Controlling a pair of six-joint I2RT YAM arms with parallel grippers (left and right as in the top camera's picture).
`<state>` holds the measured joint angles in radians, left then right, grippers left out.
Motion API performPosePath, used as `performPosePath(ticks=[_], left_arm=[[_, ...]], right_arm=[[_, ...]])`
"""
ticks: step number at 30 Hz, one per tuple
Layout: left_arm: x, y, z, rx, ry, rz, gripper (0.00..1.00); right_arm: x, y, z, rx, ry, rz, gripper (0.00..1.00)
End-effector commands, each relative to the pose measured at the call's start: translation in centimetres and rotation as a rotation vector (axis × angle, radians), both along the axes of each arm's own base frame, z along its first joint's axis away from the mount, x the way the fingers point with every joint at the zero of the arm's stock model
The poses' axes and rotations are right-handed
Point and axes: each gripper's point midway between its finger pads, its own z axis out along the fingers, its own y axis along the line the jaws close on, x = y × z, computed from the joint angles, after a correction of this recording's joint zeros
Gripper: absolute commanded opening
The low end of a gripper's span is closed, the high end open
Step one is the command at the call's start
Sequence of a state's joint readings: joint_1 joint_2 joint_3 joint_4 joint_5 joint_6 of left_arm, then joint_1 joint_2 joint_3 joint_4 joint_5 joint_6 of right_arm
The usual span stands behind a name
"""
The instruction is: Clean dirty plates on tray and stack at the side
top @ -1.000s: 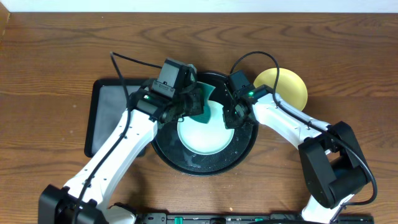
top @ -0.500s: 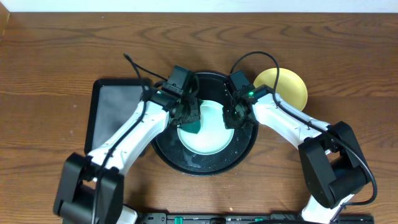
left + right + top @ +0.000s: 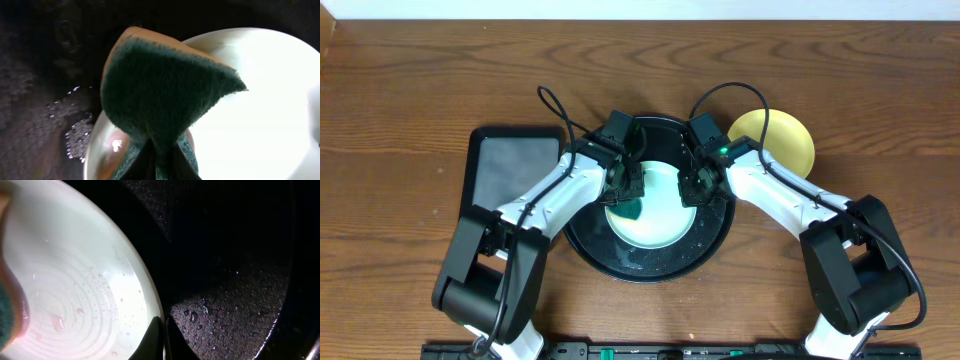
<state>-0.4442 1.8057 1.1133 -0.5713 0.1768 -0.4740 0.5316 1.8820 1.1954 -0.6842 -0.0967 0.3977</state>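
The tray (image 3: 650,268) is big, round and black, with a raised edge. It sits on the table (image 3: 400,100) and is wet, with little drops on it. A pale green plate (image 3: 665,225) lies flat inside the tray, right side up. It is round and shallow, and it has drops of water on it too. A yellow plate (image 3: 782,140) lies on the table just beside the tray, at its far right side. Part of it is hidden.

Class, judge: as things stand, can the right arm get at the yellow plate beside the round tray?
Probably, though not freely: the yellow plate lies close beside that arm, yet the right pincer is shut on the aqua plate.
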Motion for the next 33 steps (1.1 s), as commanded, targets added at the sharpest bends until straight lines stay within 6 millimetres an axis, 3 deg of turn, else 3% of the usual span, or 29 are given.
performPosePath(ticks=[1,9,13,16,23,29,33], left_arm=[[-2.1,-1.2,-2.4,-0.060,0.129,-0.020,0.08],[-4.4,-6.0,-0.4,-0.367,0.252,-0.121,0.08],[-4.5,-8.4,1.6,-0.535,0.258,-0.175,0.08],[-4.1,-9.1,2.5,-0.587,0.238,-0.196,0.08],[-2.0,-8.0,4.9,-0.535,0.103,-0.185,0.07],[1.1,-4.5,8.7,-0.337,-0.169,-0.129,0.07],[2.8,-2.0,10.0,-0.189,-0.299,-0.094,0.08]], right_arm=[[0.0,0.3,0.5,0.012,-0.017,0.020,0.01],[0.0,0.4,0.5,0.014,-0.020,0.020,0.01],[0.0,0.4,0.5,0.014,-0.020,0.020,0.01],[0.0,0.4,0.5,0.013,-0.020,0.021,0.01],[0.0,0.4,0.5,0.013,-0.021,0.027,0.01],[0.0,0.4,0.5,0.013,-0.022,0.027,0.01],[0.0,0.4,0.5,0.013,-0.022,0.027,0.01]])
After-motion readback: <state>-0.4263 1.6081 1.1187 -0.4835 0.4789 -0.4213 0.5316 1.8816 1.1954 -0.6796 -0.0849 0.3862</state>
